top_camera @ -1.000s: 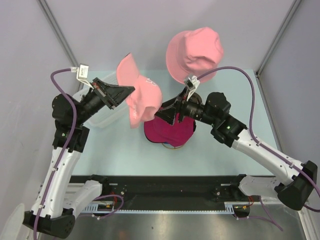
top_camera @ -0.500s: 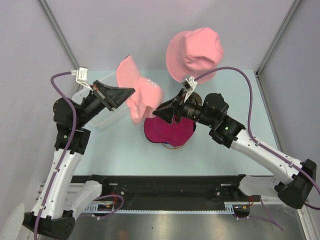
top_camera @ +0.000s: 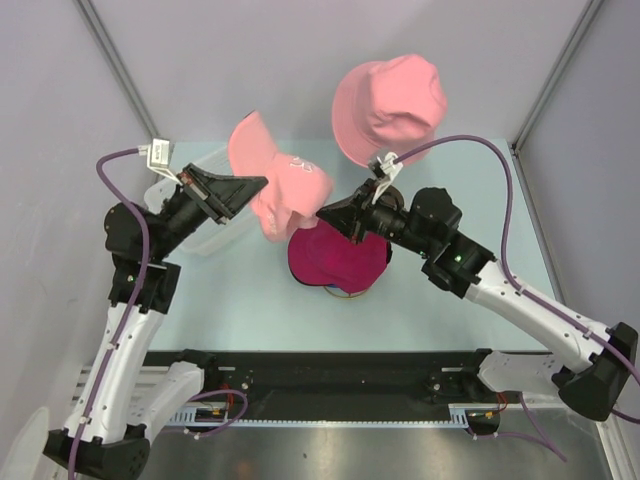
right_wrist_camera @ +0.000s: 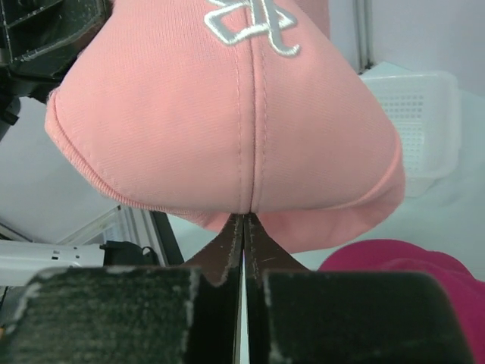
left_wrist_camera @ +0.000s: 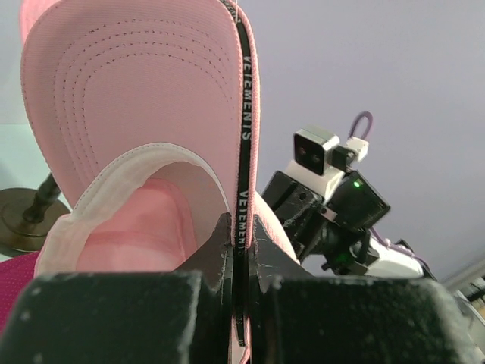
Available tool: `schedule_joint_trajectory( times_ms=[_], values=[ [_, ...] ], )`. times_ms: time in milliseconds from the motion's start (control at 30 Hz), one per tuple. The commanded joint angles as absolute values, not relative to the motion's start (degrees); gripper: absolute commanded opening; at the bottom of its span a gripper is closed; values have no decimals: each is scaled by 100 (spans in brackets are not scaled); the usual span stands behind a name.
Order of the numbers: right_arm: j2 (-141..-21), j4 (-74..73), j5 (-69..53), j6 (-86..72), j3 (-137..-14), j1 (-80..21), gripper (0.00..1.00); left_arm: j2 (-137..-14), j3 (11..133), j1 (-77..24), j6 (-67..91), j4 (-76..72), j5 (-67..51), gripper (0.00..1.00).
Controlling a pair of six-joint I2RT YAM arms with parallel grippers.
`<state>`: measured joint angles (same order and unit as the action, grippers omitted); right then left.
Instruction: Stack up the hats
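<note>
the light-pink cap covers part of the magenta cap, and the left arm half hides the basket.

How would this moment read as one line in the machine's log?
left gripper: shut on light-pink cap | right gripper: shut on same cap | cap: aloft, partly over magenta cap | stack: not yet placed

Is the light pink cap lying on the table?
No, the left gripper and right gripper hold the light pink cap above the magenta cap.
</note>
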<state>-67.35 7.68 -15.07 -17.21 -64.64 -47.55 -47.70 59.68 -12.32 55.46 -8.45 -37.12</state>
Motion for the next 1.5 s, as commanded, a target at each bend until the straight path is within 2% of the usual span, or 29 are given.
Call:
schedule_joint_trajectory(
  times_ms=[0, 67, 100, 200, 300, 500, 933, 1033, 1133, 1167, 1233, 1267, 1333, 1367, 1467],
  values=[
    [-6119, 380, -792, -1433, -6680, -4764, 6, -4474, 5959, -1230, 5371, -555, -3105, 0],
    [-5951, 27, -704, -1502, -6575, -4764, 24, -4377, 5968, -1230, 5387, -124, -2473, 0],
    [-5785, -200, -668, -1573, -6496, -4764, 42, -4342, 5881, -1230, 5440, -175, -2357, 0],
    [-5555, -55, -904, -2108, -6005, -4764, 59, -4201, 5539, -1257, 5922, -1401, -2268, 0],
    [-5397, 639, -1011, -2688, -5556, -4798, 72, -4105, 5484, -1274, 6328, -1565, -1979, 0],
    [-5800, 589, -449, -2101, -5879, -5220, 81, -4069, 5906, -1538, 6135, -687, -1310, 0],
    [-6424, 826, 132, -1091, -6468, -5229, 83, -4104, 5757, -2250, 6381, -624, -949, 0],
    [-6583, 870, 53, -1011, -6609, -5229, 79, -4070, 5704, -2268, 6424, -659, -914, 0],
    [-6662, 853, -95, -1011, -6680, -5229, 64, -4034, 5669, -2268, 6425, -677, -905, 1],
    [-6671, 844, -97, -1019, -6688, -5229, 54, -4017, 5660, -2268, 6434, -659, -914, 0],
    [-6645, 809, -62, -1002, -6697, -5229, 44, -3973, 5634, -2268, 6399, -615, -914, 0],
    [-6627, 730, -9, -941, -6715, -5238, 31, -3964, 5608, -2276, 6381, -589, -923, 0],
    [-6548, 651, -9, -862, -6785, -5230, 16, -3885, 5520, -2268, 6416, -423, -923, 1],
    [-6504, 581, -9, -713, -6811, -5229, 2, -3850, 5450, -2268, 6460, -196, -879, 6],
    [-6372, 361, 132, -397, -7066, -5229, 0, -3683, 5126, -2268, 6557, -228, -835, 12]
  ],
)
